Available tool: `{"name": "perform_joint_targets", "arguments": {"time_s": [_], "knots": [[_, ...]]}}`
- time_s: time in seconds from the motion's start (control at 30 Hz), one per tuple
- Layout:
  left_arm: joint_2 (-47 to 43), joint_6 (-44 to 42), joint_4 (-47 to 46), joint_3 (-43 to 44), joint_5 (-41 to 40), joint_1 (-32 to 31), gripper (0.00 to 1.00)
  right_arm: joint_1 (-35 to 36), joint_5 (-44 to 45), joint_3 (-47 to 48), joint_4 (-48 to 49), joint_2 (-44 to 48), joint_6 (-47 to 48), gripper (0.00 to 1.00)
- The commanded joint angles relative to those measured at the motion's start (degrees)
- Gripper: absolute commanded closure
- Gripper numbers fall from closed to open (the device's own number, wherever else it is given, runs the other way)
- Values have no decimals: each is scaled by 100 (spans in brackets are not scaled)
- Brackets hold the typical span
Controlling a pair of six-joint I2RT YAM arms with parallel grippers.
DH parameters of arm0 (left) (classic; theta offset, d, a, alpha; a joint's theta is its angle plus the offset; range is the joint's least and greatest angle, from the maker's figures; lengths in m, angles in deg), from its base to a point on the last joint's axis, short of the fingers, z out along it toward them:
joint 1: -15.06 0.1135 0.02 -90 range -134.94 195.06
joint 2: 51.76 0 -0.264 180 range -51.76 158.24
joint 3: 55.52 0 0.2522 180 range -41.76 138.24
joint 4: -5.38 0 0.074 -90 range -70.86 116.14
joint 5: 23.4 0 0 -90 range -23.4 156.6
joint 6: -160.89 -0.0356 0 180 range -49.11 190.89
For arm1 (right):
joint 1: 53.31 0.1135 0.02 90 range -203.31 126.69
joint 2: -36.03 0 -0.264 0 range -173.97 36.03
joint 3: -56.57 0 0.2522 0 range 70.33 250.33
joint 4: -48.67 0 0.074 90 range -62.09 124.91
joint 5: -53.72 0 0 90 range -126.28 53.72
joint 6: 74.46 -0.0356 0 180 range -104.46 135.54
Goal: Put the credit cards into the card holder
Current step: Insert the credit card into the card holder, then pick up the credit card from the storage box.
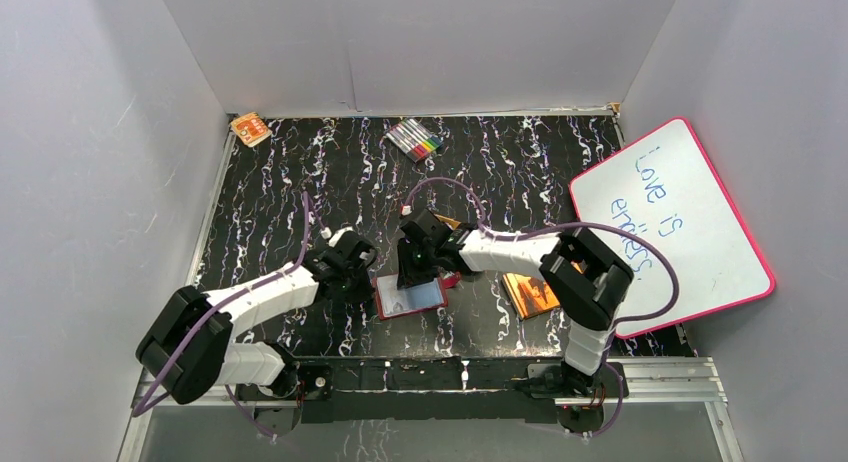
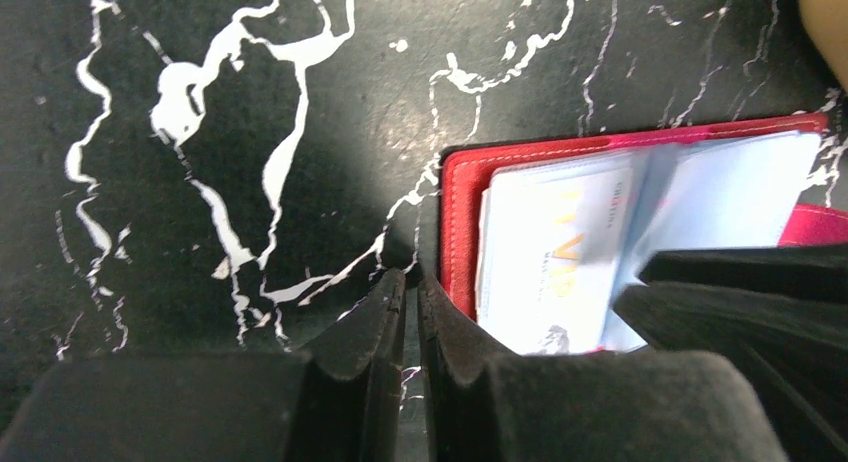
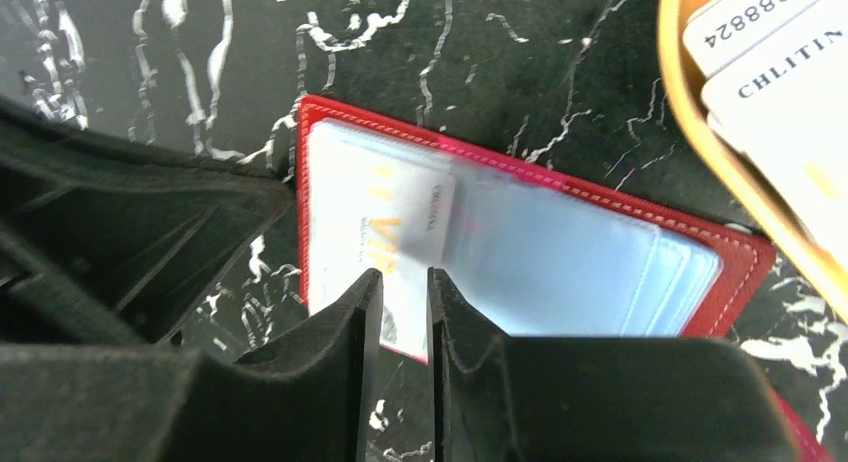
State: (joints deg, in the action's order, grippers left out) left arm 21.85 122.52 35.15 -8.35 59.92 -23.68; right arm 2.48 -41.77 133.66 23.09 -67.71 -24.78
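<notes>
On the black marbled table (image 1: 300, 182), mid-frame, the red card holder (image 3: 600, 195) lies open, with a pale credit card (image 3: 400, 212) in its left-hand sleeve. The right gripper (image 3: 404, 277) above that card is slightly parted and empty. The left gripper (image 2: 411, 282), at the holder's left edge, is closed on nothing.

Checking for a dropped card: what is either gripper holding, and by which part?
Nothing that shows: left gripper shut beside the wallet, right gripper slightly open over the sleeved card.
</notes>
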Motion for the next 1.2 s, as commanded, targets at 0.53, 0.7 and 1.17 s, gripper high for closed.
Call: {"name": "perform_joint_targets", "arguments": {"time_s": [0.53, 0.7, 1.17], "knots": [[-2122, 127, 1625, 49, -545, 36, 59, -1144, 753, -539, 680, 2160, -147, 33], [-2851, 180, 1672, 20, -568, 38, 37, -2166, 186, -655, 645, 1991, -498, 30], [-2836, 170, 1836, 122, -675, 38, 28, -2260, -207, -485, 962, 961, -842, 22]]}}
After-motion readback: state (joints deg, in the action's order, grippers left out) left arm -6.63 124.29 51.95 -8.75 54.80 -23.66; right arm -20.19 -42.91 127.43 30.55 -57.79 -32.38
